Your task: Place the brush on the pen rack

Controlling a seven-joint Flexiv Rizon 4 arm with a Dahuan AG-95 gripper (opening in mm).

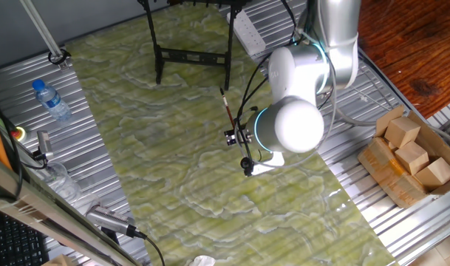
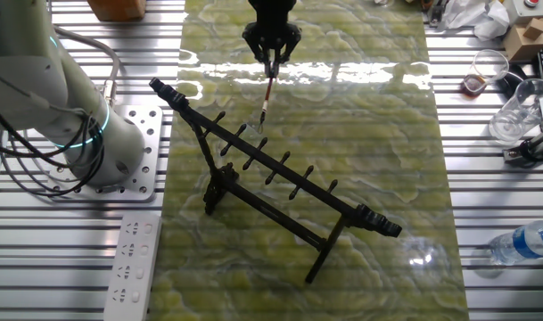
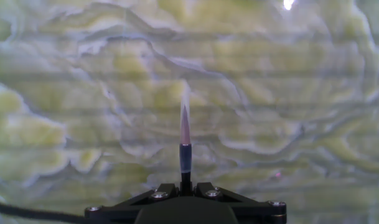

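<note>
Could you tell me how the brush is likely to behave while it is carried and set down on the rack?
The brush looks thin and straight in the tool, so probably stiff and light. Its slim round handle may roll once it is laid on the pen rack.

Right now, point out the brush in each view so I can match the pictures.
One fixed view: the brush slants at centre, below the rack, its lower end in the gripper.
Other fixed view: top centre, the brush hangs from the gripper, above the rack.
Hand view: the brush stands up from bottom centre.
Shared landmark: the green marbled mat.
</note>
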